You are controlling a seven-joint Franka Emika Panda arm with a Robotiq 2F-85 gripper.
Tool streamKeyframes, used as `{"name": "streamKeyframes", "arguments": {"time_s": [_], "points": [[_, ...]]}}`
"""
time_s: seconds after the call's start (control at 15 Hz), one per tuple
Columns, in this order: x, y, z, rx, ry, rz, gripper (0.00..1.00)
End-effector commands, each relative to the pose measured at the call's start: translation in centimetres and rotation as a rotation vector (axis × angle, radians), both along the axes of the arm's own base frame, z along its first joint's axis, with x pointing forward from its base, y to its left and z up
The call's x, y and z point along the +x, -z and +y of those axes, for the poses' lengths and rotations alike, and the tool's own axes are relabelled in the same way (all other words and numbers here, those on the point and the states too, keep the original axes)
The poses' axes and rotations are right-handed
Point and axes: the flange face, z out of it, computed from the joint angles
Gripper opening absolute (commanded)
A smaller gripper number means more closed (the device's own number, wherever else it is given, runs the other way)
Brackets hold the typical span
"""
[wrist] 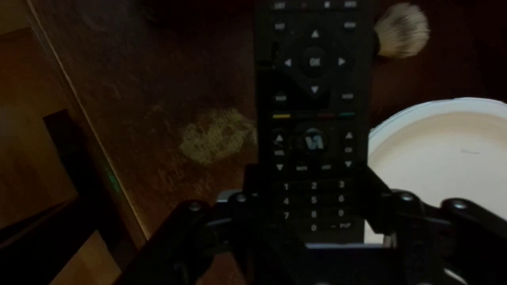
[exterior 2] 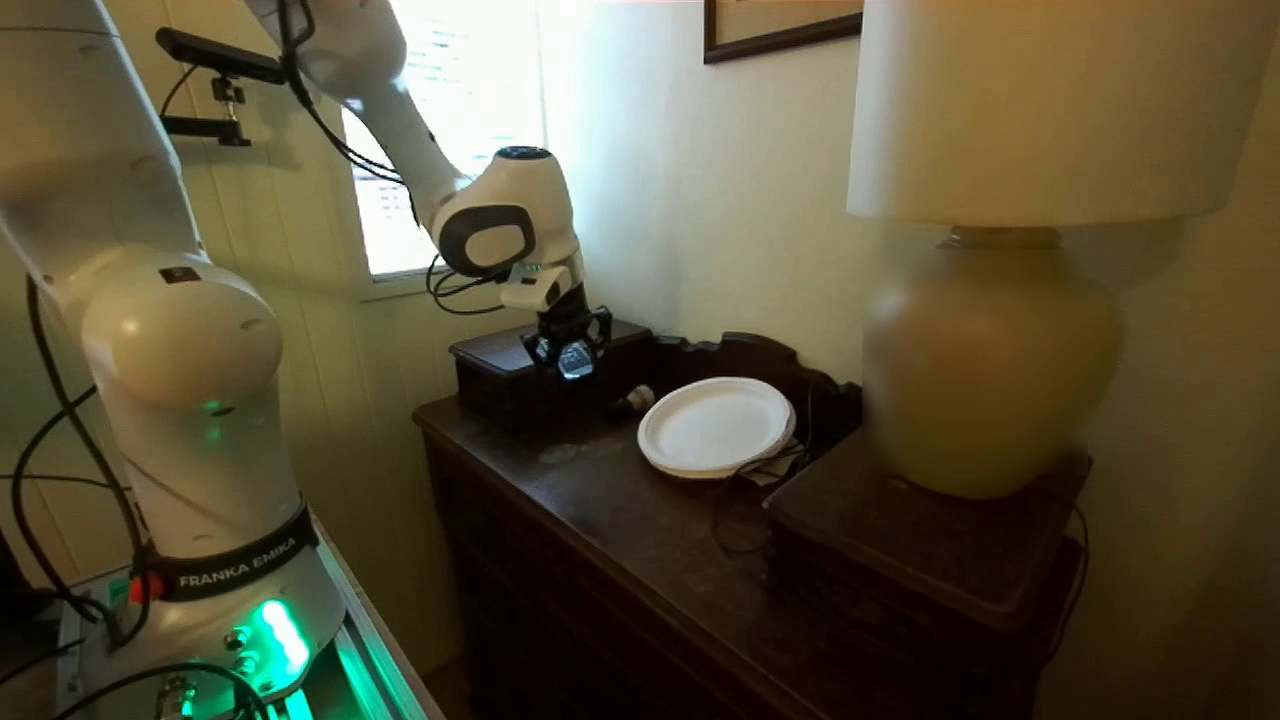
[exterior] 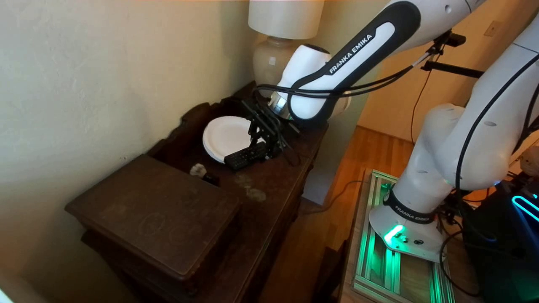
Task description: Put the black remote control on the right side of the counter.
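Since the desk (exterior 2: 610, 505) dips between raised ends of worn dark wood, its low middle probably suits setting things down; a round white plate (exterior 2: 716, 428) lies there. Above the desk, the end effector (wrist: 311, 184) is clamped across the black remote control (wrist: 315, 107) at the number keys, gripping both long edges, likely so that the slim bar cannot twist before placing. Near the plate, a brush (wrist: 403, 31) shows a fluffy tuft of pale, dark-flecked bristles.

The remote control (wrist: 313, 118) is black (white-lettered), the counter (exterior 2: 640, 520) dark brown.
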Motion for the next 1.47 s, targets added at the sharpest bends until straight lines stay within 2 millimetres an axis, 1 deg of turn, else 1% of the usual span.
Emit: {"name": "streamKeyframes", "arguments": {"time_s": [0.0, 0.07, 0.2, 0.27, 0.47, 0.6, 0.67, 0.8, 0.93, 1.13, 1.2, 1.27, 1.4], "points": [[3.0, 0.2, -0.6, 0.019, -0.026, 0.039, 0.36], [3.5, 0.6, -0.7, 0.019, -0.035, 0.054, 0.36], [4.3, 2.2, -0.8, 0.026, -0.059, 0.113, 0.36], [4.4, 3.5, -0.7, 0.025, -0.072, 0.157, 0.36], [5.1, 7.9, -1.6, -0.029, -0.078, 0.233, 0.36], [5.4, 10.0, -2.1, -0.056, -0.097, 0.27, 0.36], [5.6, 10.9, -2.0, -0.067, -0.112, 0.282, 0.36], [6.0, 12.1, -2.0, -0.084, -0.141, 0.298, 0.36], [6.4, 12.7, -2.0, -0.09, -0.156, 0.311, 0.36], [6.8, 12.9, -1.3, -0.092, -0.17, 0.311, 0.36], [6.9, 12.9, -1.1, -0.095, -0.171, 0.31, 0.72], [7.1, 12.9, -1.1, -0.099, -0.176, 0.308, 0.87], [7.1, 12.8, -1.0, -0.105, -0.182, 0.305, 0.99]]}}
